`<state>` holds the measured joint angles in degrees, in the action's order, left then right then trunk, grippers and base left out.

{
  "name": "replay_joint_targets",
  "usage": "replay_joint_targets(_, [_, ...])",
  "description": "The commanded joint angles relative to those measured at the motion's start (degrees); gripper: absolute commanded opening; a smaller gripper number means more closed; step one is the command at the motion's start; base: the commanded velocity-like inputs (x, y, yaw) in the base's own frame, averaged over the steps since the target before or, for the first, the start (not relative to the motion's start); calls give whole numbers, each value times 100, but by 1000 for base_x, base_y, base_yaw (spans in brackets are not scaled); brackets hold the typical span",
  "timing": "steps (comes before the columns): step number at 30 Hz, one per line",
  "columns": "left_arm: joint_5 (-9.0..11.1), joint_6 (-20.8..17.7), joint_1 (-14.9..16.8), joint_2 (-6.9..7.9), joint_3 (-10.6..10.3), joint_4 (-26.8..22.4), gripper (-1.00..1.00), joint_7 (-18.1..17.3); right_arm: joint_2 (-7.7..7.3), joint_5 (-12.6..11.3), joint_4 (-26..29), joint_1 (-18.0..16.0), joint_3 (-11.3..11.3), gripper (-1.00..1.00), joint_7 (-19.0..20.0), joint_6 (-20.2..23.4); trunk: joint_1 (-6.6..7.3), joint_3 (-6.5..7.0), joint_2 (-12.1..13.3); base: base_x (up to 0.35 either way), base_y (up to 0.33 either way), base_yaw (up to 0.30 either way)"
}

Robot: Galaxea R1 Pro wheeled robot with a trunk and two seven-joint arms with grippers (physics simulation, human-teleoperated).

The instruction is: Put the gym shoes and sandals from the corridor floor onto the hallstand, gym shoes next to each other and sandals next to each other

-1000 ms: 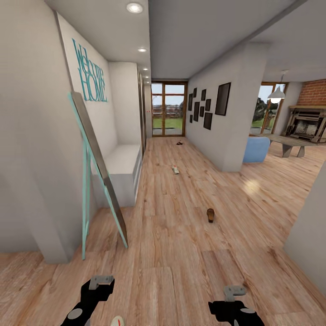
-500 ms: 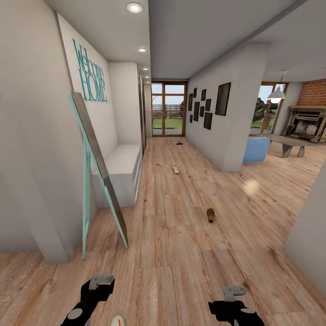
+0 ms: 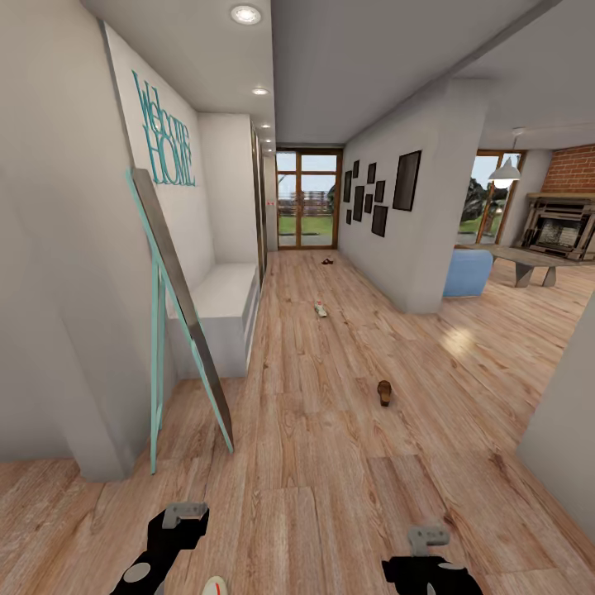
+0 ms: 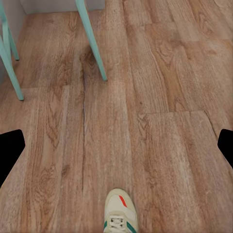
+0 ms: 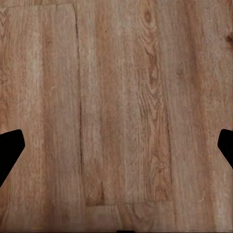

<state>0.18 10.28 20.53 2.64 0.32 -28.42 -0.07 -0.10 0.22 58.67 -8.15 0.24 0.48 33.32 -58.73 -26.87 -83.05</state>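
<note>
Black and metal-tipped, the left gripper [image 3: 185, 514] and right gripper [image 3: 428, 535] hang low over the corridor floor [image 3: 330, 463], each with its fingers spread wide and nothing between them; in both wrist views the fingertips sit at the far edges with bare planks in the gap. One gym shoe [image 4: 119, 211] lies on the floor close under the left gripper, toe toward the open boards; in the head view its toe [image 3: 215, 586] pokes in at the lower edge between the arms. Near it stand the teal legs of a leaning mirror [image 3: 178, 289] propped against the left wall. Beyond the mirror, a low white hallstand [image 3: 223, 310] hugs the same wall. Down the middle of the corridor, well apart from one another, lie a brown sandal [image 3: 384, 392], then the second gym shoe [image 3: 321, 310], then a small dark thing, apparently the other sandal [image 3: 328, 262], near the glass door [image 3: 308, 198]. Wide bare floor runs between them, opening rightward past the wall corner.
</note>
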Motion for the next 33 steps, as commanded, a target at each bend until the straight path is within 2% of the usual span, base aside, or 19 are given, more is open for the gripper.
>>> replay_joint_targets(1, [1,18,3,0,3,3,100,-1,-2,4,9,-3,1,100,5,49,0,-6,-3,0,0,0])
replay_joint_targets(15, [8,18,3,0,3,3,100,-1,-7,-22,10,-3,-15,100,5,130,-307,-358,-565,0,0,7])
replay_joint_targets(33, [8,18,3,0,11,7,100,-1,-7,-22,6,-2,-9,100,5,124,-703,-849,-1287,0,0,65])
